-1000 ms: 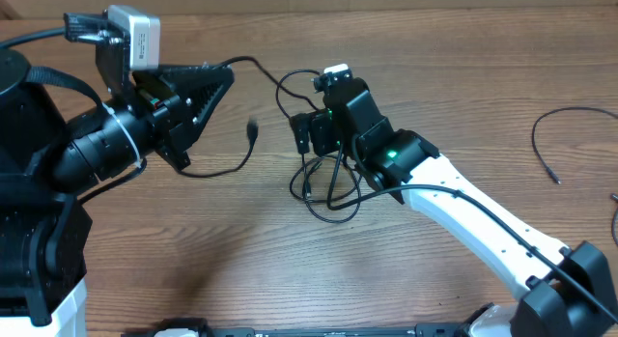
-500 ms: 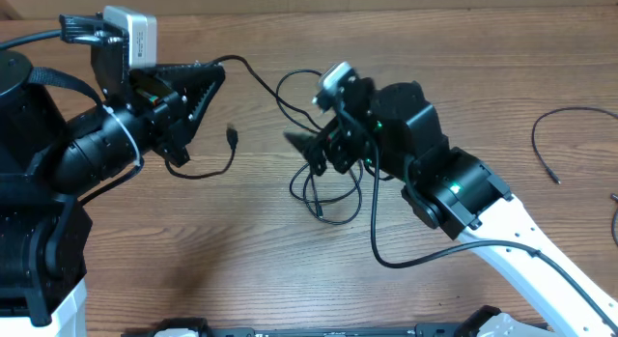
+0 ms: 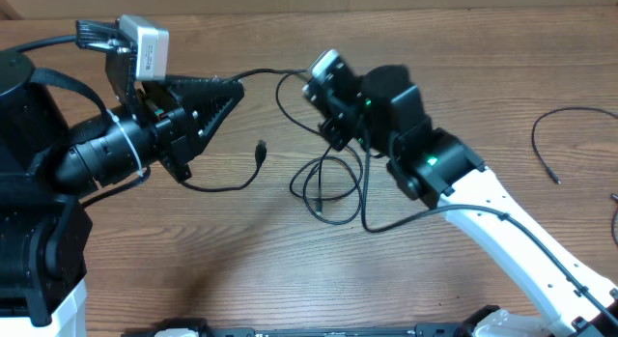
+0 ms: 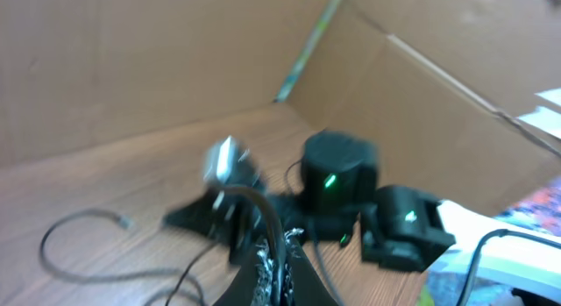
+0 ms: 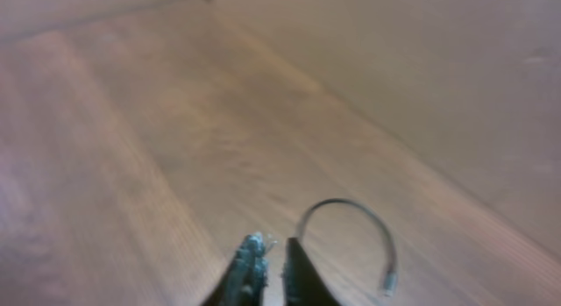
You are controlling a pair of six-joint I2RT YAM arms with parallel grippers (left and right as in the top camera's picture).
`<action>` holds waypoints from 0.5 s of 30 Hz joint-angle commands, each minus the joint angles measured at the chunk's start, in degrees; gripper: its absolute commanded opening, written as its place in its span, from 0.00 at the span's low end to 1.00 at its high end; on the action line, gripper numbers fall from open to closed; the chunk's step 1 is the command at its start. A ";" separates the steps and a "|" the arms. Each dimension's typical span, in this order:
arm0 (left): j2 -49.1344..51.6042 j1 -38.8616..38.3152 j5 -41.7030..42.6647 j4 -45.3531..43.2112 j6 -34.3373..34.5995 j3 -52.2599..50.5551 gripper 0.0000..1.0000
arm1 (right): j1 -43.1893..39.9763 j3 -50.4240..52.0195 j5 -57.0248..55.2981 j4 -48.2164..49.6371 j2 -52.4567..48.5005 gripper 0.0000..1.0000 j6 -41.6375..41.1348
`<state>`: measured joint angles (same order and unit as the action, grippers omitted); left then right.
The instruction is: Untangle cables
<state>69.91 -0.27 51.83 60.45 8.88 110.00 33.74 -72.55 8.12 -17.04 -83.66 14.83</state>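
Since the earlier overhead frames: the right gripper (image 5: pixel 270 253) is lifting off the tangle and swinging toward the back of the table (image 3: pixel 193 269), its jaws going from wide apart to closed. The left gripper (image 3: pixel 237 84) is drifting a little right, and the loose plug (image 3: pixel 262 150) is sliding right with it.

- Left gripper: jaws pressed together, pinching the bridging strand (image 3: pixel 266 73) at the tip. The strand is running right toward the right gripper.
- Right gripper: fingertips hidden under its own wrist in the overhead view. In the wrist view they are all but touching, and a plug-ended tail (image 5: pixel 351 209) is lying on the table beyond the tips. It appears to lie free, though the view itself is blurred.
- Cables (image 3: pixel 328 187): the main tangle is lying as loose overlapping loops on the table, between the arms, with the right arm clearly nearer. A separate cable (image 3: pixel 570 112) is lying well apart at the far right.

Key relation: the tangle is sitting on the near side of the right gripper and below it. The held strand's long axis is running left to right between the two grippers. Judgement: pulling the grippers apart along that line should be leaving the loops as they are.
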 commanded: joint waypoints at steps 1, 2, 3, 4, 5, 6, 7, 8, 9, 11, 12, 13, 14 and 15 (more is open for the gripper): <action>0.33 -0.09 -12.52 3.85 -0.52 0.70 0.05 | -5.35 -2.99 -6.29 1.92 2.12 0.04 -7.34; 0.83 -0.09 -15.91 5.35 -0.26 0.68 0.18 | -7.17 -4.09 -7.52 2.27 2.21 0.04 -9.14; 1.40 -0.09 -18.34 6.84 0.35 0.68 0.41 | -9.44 -5.57 -7.61 2.60 2.21 0.04 -10.43; 2.10 -0.11 -19.69 8.31 0.59 0.68 0.57 | -11.39 -6.95 -7.37 2.97 2.19 0.04 -11.56; 2.91 -0.13 -20.11 9.68 0.57 0.68 0.68 | -13.64 -8.55 -6.69 3.67 2.16 0.04 -12.33; 3.61 -0.13 -20.17 10.71 0.57 0.66 0.80 | -16.02 -10.34 -5.53 4.61 2.16 0.04 -12.50; 4.55 -0.13 -20.24 11.85 0.57 0.66 1.00 | -17.86 -11.80 -4.85 5.42 2.16 0.04 -12.50; 5.70 -0.13 -20.31 12.90 0.55 0.66 0.99 | -20.02 -13.51 -4.39 6.60 2.12 0.04 -12.48; 6.82 -0.13 -20.28 13.84 0.57 0.66 1.00 | -22.23 -15.28 -4.37 7.78 1.95 0.04 -12.48; 8.96 -0.13 -20.28 15.65 0.57 0.66 1.00 | -26.34 -18.43 -4.39 9.42 1.03 0.04 -11.78; 10.21 -0.13 -20.28 16.70 0.55 0.63 0.99 | -28.57 -20.09 -4.48 9.92 0.09 0.04 -11.61; 11.43 -0.13 -20.26 17.81 0.57 0.63 1.00 | -31.30 -22.12 -4.42 9.99 -1.40 0.04 -11.63; 12.74 -0.17 -20.24 19.02 0.55 0.63 1.00 | -33.38 -23.65 -4.44 9.88 -2.75 0.04 -11.63; 13.79 -0.26 -20.26 19.89 0.55 0.63 1.00 | -35.87 -25.42 -4.44 9.84 -4.59 0.04 -11.65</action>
<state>80.51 -0.34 33.08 78.39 9.23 110.04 3.97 -92.60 4.10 -7.35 -84.20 4.19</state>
